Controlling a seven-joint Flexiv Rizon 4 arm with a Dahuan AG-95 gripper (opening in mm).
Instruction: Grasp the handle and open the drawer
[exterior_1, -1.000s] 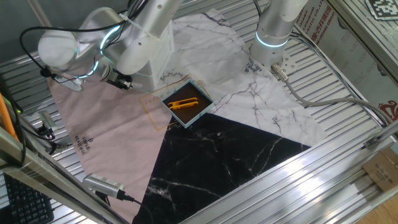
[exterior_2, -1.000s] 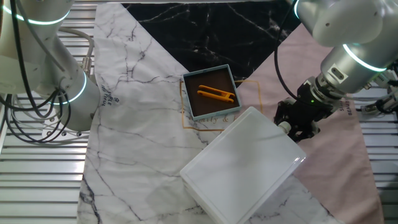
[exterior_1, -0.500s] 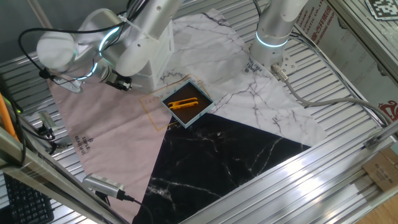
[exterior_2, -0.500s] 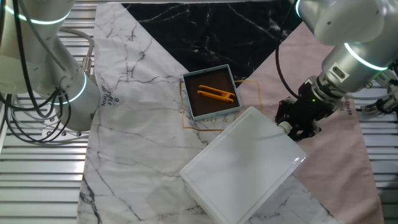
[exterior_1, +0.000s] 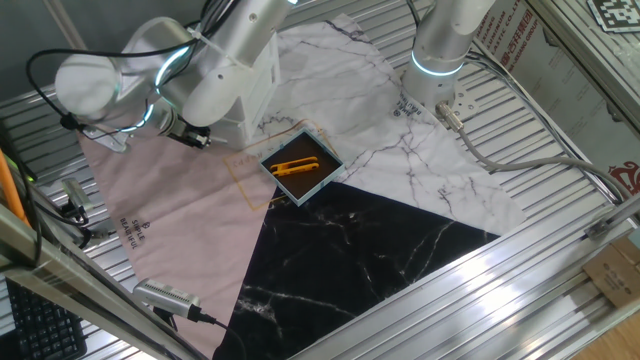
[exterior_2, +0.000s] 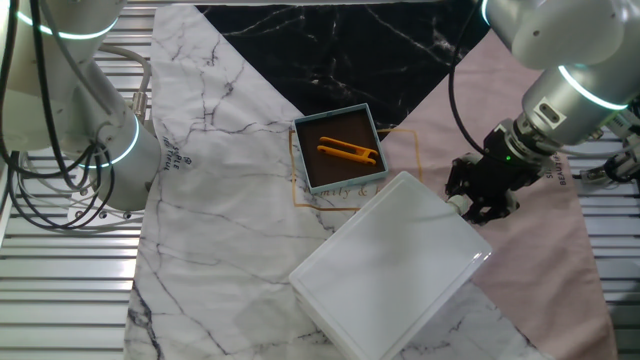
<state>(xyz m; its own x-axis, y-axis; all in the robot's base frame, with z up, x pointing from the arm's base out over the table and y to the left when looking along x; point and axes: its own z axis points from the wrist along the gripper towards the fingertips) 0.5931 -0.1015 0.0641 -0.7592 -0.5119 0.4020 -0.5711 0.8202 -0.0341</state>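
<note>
The small white cabinet (exterior_2: 385, 265) lies at the near side of the other fixed view, and its top hides the drawer. My black gripper (exterior_2: 470, 203) is at the cabinet's right-hand front edge, fingers close together against the drawer front. The small white knob handle shows at the fingertips. In one fixed view the cabinet (exterior_1: 258, 85) stands behind my arm, and the gripper (exterior_1: 190, 133) sits at its left side, low over the pink cloth.
A shallow blue-edged tray (exterior_2: 340, 148) with an orange tool (exterior_2: 348, 152) lies just beyond the cabinet; it also shows in one fixed view (exterior_1: 300, 166). A second robot's base (exterior_1: 440, 60) stands at the back on the white marble cloth. Cables run along the table edges.
The gripper and wrist have shifted a little away from the cabinet front. The cabinet body and the tray have not moved.
</note>
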